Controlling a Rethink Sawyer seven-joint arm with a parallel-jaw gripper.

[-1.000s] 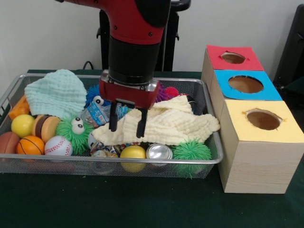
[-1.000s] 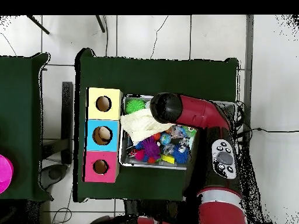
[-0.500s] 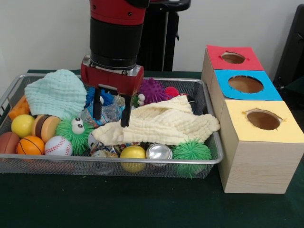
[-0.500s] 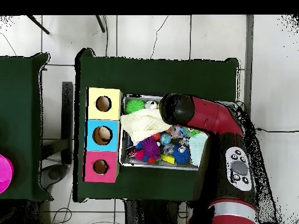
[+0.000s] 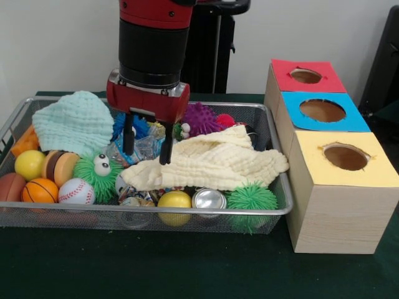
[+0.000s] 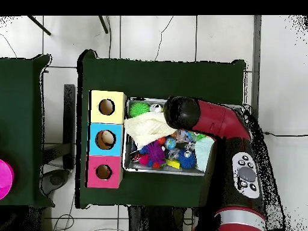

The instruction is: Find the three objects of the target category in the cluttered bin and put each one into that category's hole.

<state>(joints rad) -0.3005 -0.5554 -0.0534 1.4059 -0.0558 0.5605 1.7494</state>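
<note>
The gripper (image 5: 147,144) hangs over the wire bin (image 5: 274,156) with its two black fingers (image 5: 128,135) spread apart and nothing between them. The right-hand finger in the front view comes down at the upper left edge of the cream cloth (image 5: 215,163); whether it touches the fabric cannot be told. The other finger hangs in front of a crinkled clear packet (image 5: 142,149) without visibly gripping it. In the overhead view the red arm (image 6: 210,120) covers the gripper entirely.

Counted in the front view, the bin holds two cloths — the cream one draped across the middle and right, and a pale mint cloth (image 5: 73,123) bunched at the left rear. Spiky toys number at least four: a green one with eyes (image 5: 98,172), a green one at the front right (image 5: 251,198), a purple one (image 5: 201,118) at the back, and a blue one (image 5: 137,126) partly behind the gripper. Balls: two yellow (image 5: 29,164) (image 5: 174,201), one baseball (image 5: 76,191), one small basketball (image 5: 39,190), and a brown ball (image 5: 10,186) at the left edge. One silver can (image 5: 209,199) lies at the front.

Beside the bin stand three wooden boxes — the red-topped box (image 5: 307,76), the blue-topped box (image 5: 322,111) and the yellow-topped box (image 5: 345,159) — each with one round hole.
</note>
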